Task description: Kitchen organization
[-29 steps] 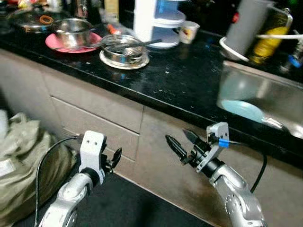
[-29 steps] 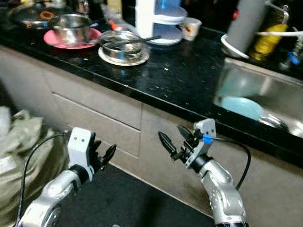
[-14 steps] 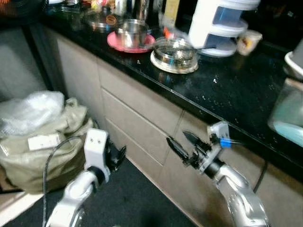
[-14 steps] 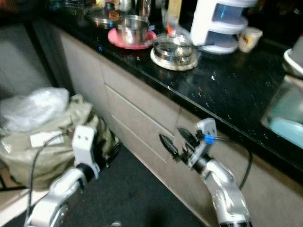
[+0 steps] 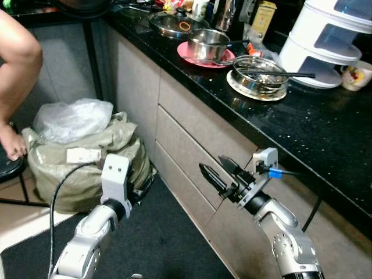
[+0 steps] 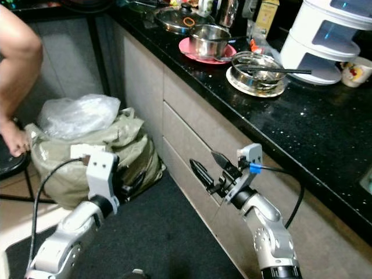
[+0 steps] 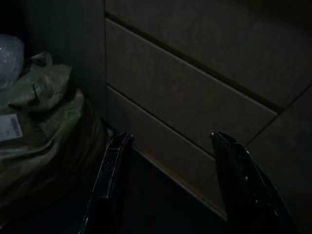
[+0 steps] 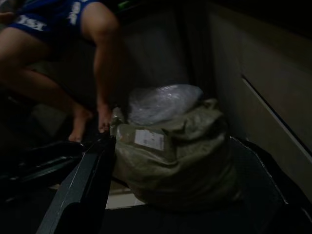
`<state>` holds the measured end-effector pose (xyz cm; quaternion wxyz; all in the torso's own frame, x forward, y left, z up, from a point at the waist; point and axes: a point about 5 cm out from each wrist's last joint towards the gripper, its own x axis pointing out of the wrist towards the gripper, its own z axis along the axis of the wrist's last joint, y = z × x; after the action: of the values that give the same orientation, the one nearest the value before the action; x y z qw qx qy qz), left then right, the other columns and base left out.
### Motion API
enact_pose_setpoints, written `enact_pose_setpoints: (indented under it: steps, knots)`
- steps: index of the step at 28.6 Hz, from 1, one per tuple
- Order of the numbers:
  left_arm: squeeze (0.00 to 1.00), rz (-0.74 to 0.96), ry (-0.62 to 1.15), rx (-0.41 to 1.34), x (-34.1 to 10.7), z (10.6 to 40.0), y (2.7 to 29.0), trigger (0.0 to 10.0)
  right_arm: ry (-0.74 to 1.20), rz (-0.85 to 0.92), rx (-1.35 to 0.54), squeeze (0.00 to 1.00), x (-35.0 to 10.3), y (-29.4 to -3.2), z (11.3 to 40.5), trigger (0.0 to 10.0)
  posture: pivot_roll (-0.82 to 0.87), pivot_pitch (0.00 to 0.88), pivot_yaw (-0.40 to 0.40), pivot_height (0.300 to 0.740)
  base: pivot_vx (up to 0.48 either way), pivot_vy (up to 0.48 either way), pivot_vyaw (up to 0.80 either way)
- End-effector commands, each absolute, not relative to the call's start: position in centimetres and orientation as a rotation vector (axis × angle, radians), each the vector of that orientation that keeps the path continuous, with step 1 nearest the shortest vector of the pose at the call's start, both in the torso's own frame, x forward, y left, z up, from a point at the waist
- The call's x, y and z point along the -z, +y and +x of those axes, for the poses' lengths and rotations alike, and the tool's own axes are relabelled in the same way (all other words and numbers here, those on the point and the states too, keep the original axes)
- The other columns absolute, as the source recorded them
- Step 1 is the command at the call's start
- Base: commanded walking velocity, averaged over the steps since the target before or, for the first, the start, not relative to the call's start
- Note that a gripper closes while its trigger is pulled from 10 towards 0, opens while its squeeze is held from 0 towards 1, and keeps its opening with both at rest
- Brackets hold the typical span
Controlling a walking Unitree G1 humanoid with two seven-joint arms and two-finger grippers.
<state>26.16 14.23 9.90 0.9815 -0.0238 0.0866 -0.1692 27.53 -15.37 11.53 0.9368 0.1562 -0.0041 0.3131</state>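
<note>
Head views: a black speckled stone tabletop (image 5: pixel 302 125) runs from the far left toward the near right above beige cabinet drawers (image 5: pixel 192 131). On it, far along, stands a steel saucepan (image 5: pixel 208 45) on a pink round plate (image 5: pixel 195 56); just right of that is a shallow steel bowl (image 5: pixel 260 72) on a white plate with a dark utensil laid across it. Behind the saucepan lies a glass pot lid (image 5: pixel 171 23), and to the right rise a white stacked plastic container (image 5: pixel 325 40) and a small printed mug (image 5: pixel 355 75). On the floor at left, beside the cabinets, sits an olive-green stuffed sack (image 5: pixel 87 165) with a clear plastic bag (image 5: pixel 70 119) on top. A person's bare leg (image 5: pixel 14 75) shows at the far left edge. The right pincer (image 5: pixel 220 172) is held in front of the drawers, below the tabletop edge, its black fingers spread and holding nothing. The left pincer (image 6: pixel 131 183) is low, near the sack — its fingers are mostly hidden behind the white wrist block here.

Left wrist view: dark; the left pincer's two fingers (image 7: pixel 109 180) stand apart, empty, pointing at the drawer fronts, with the sack to one side.

Right wrist view: dim; the right pincer's fingers (image 8: pixel 85 187) are wide apart, framing the sack and plastic bag, and the person's legs in blue shorts (image 8: pixel 53 17) beyond.
</note>
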Motion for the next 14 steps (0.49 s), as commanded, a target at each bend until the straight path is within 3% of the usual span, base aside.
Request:
enact_pose_setpoints:
  steps: [1, 5, 11, 14]
  knots:
    - [0.0, -0.052, 0.179, 0.366, -9.5, 26.0, 13.7, 10.0, 0.005, 0.343, -0.595, 0.0, -11.1, -16.3, 27.5, 10.0, 0.15, 0.037, -0.15, 0.74, 0.0, 0.0, 0.0]
    - [0.0, -0.055, 0.163, 0.373, -9.7, 26.0, 13.7, 10.0, -0.003, 0.349, -0.593, 0.0, -11.2, -16.4, 27.6, 10.0, 0.15, 0.036, -0.15, 0.74, 0.144, 0.0, 0.0]
    - [0.0, -0.055, 0.14, 0.376, -10.0, 26.1, 13.6, 10.0, -0.057, 0.381, -0.642, 0.0, -12.7, -16.0, 27.7, 10.0, 0.15, 0.032, -0.15, 0.74, 0.386, 0.0, 0.0]
    - [0.0, -0.053, 0.136, 0.374, -10.0, 26.2, 13.6, 10.0, -0.178, 0.51, -0.835, 0.0, -16.6, -14.2, 27.0, 10.0, 0.15, 0.029, -0.15, 0.74, 0.386, 0.0, 0.0]
